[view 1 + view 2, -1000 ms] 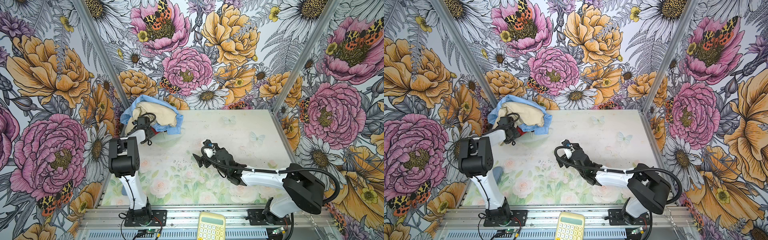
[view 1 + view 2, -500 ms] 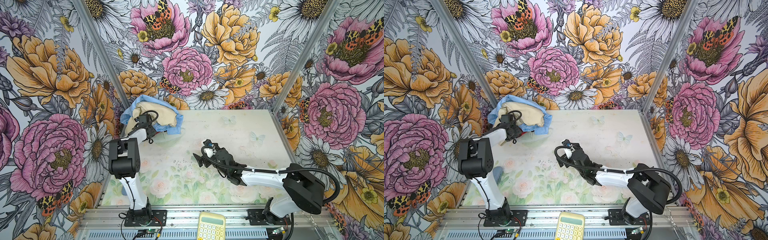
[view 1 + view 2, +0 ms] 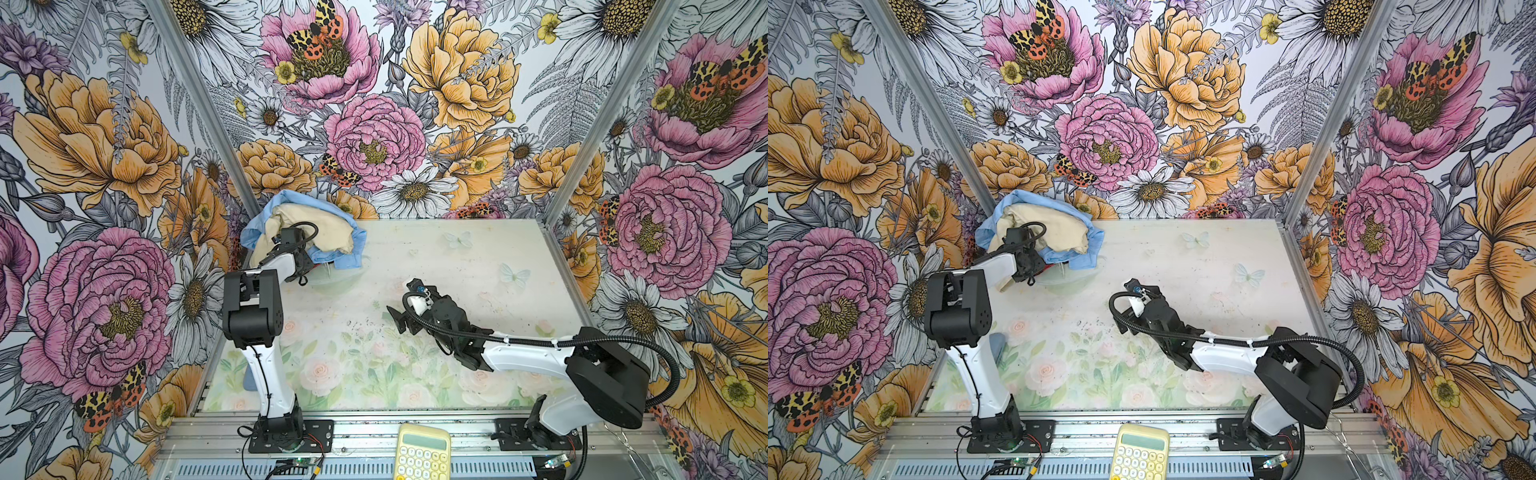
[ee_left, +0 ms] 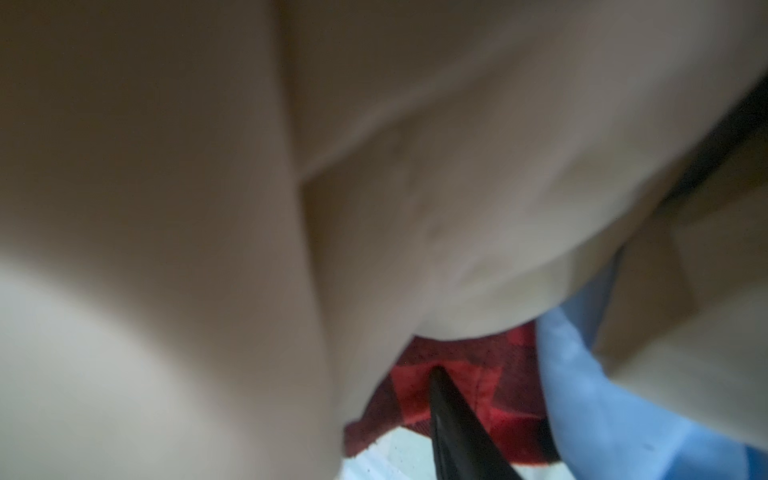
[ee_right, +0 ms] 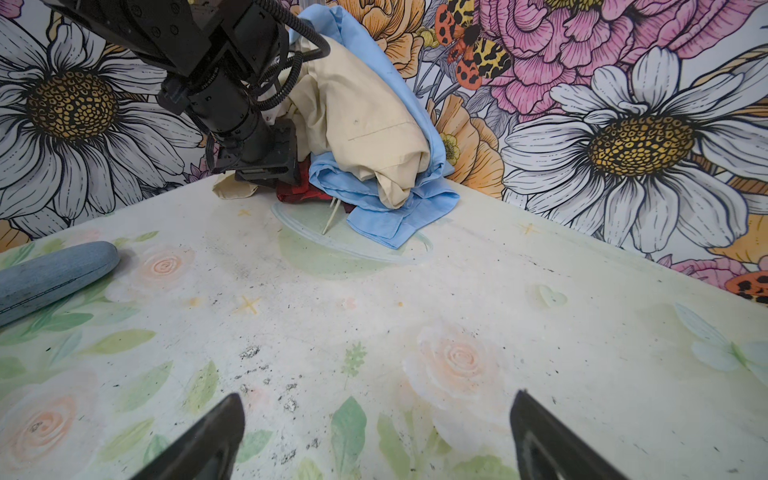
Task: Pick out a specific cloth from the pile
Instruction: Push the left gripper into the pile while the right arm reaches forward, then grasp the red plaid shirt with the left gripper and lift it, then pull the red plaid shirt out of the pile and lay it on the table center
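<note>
Cloth [image 4: 465, 374]: red-and-black plaid. Only a small crumpled patch shows, at the bottom edge of the pile [image 3: 316, 232]. It sits under the beige cloth [image 5: 365, 124] and right beside the blue cloth [image 5: 395, 216].

Left gripper [image 5: 270, 176]: pushed into that same edge of the pile, its front end against the plaid. In the left wrist view, one black finger [image 4: 453, 419] has its tip on the plaid. The second finger is hidden behind beige folds, so I cannot tell whether the jaws are apart or clamped on the plaid.

Right gripper [image 5: 378, 397]: jaws wide apart, low over the table [image 5: 457, 291]. The pile lies ahead of it, well apart.
</note>
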You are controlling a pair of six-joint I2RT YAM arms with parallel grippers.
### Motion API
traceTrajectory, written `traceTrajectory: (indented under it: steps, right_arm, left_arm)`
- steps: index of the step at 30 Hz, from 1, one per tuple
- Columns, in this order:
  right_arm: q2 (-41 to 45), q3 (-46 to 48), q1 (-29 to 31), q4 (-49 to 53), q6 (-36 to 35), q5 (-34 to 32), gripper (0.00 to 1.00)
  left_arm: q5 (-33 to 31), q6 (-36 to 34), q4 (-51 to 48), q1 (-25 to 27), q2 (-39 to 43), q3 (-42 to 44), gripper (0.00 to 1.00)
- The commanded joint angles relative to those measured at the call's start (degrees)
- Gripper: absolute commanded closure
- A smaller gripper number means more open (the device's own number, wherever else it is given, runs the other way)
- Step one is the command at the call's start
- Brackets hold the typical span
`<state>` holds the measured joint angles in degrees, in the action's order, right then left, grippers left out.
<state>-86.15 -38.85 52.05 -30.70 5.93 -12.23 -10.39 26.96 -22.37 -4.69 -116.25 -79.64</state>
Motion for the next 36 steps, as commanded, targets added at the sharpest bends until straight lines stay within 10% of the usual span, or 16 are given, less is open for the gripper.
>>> traceTrajectory:
  steps: [1,9,23,36]
  right_arm:
    - [0.38,-1.39,-0.36,-1.04,-0.77,-0.71,0.01]
    - [0.46,-1.32,-0.64,-1.03,-0.77,-0.68,0.00]
    - [1.37,-0.90,-0.76,-0.95,-1.27,-1.15,0.01]
    - [3.58,0.79,-3.50,-0.94,-0.03,-2.57,0.01]
  left_arm:
    - [0.46,-0.76,-2.76,-0.41,-1.54,-3.32,0.61]
    - [-1.12,-1.52,-3.03,0.38,1.18,-3.46,1.00]
    - [1.73,10.38,-1.46,1.11,21.88,-9.25,1.00]
    - [1.56,5.15,1.48,11.92,14.92,-47.96,1.00]
